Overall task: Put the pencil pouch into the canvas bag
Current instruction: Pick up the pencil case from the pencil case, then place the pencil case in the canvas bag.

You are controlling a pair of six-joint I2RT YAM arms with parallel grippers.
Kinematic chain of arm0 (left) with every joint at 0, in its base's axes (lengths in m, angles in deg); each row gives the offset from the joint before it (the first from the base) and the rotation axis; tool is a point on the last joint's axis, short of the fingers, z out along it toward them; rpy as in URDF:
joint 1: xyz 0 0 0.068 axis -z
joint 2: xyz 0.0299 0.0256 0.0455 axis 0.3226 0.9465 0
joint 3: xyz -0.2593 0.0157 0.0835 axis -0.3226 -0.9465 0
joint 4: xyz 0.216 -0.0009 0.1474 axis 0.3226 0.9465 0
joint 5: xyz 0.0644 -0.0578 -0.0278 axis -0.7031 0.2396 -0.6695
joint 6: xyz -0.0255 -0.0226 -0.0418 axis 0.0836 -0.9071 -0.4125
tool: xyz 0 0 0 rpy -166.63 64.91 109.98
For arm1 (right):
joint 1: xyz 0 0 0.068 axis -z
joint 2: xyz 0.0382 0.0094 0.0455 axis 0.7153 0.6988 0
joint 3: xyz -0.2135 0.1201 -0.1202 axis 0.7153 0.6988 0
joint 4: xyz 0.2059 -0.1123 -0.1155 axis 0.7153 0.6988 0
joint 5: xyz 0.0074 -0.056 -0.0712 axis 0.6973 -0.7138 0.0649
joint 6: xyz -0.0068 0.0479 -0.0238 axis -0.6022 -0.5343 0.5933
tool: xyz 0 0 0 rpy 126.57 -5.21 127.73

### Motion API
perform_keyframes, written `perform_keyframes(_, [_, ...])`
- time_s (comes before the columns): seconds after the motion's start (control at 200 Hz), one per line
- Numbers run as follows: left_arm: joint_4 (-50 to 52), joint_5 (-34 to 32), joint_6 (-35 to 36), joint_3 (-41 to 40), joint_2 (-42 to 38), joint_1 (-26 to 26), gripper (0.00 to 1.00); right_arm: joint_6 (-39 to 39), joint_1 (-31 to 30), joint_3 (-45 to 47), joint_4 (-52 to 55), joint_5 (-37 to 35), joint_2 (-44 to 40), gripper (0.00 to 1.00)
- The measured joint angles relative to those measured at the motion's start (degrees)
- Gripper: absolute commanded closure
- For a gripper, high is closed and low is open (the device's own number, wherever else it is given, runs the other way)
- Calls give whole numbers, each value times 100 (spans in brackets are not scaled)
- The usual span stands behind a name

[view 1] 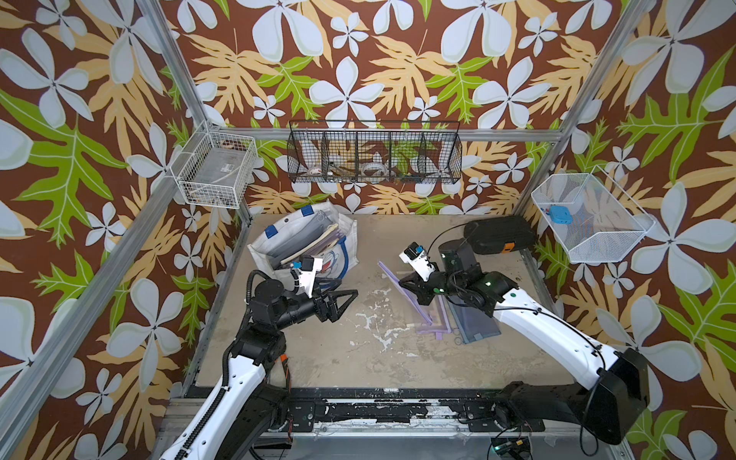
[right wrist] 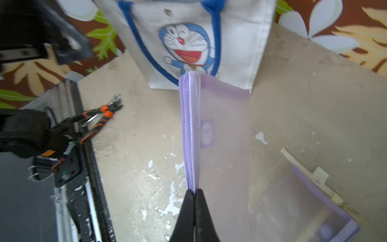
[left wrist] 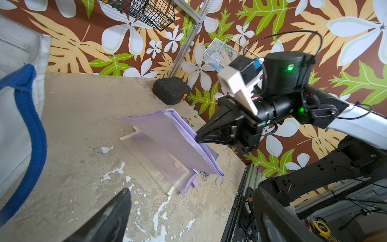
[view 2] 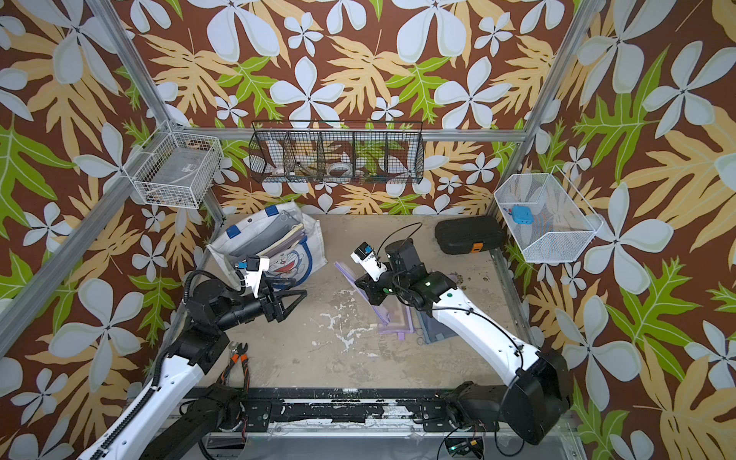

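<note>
The right fingers [right wrist: 187, 218] are clenched on the zipper edge of the purple pencil pouch [right wrist: 224, 136], holding it tilted above the counter [view 1: 338, 350] and a second purple pouch [right wrist: 310, 211]. The canvas bag [view 1: 342, 235] stands upright toward the back, apart from the pencil pouch. The left fingers [left wrist: 109, 218] are spread wide beside the bag, grasping nothing.

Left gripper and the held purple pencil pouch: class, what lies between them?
Only bare, white-flecked table separates the left gripper from the pencil pouch; both top views and the left wrist view show it.
</note>
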Motion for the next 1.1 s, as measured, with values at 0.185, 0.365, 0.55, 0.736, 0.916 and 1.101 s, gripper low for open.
perform_keyframes(0.185, [-466, 380, 151, -52, -81, 0, 7, 11, -166, -442, -59, 852, -662, 100])
perform_keyframes(0.365, [-1193, 708, -22, -227, -227, 2, 6, -37, -170, -1325, 48, 1537, -562, 100])
perform_keyframes(0.55, [-2273, 815, -595, -555, -286, 4, 6, -308, -186, -1600, 13, 2247, -627, 100])
perform_keyframes(0.736, [-3128, 791, -748, -599, -302, 107, 4, -378, -293, -1753, 133, 2433, -531, 100])
perform_keyframes(0.916, [-3626, 669, -680, -525, 0, 330, 3, -422, -557, -1766, 238, 2455, -476, 100])
perform_keyframes(1.101, [-3993, 577, -649, -282, 538, 570, 3, -470, -763, -1808, 223, 2529, -474, 100])
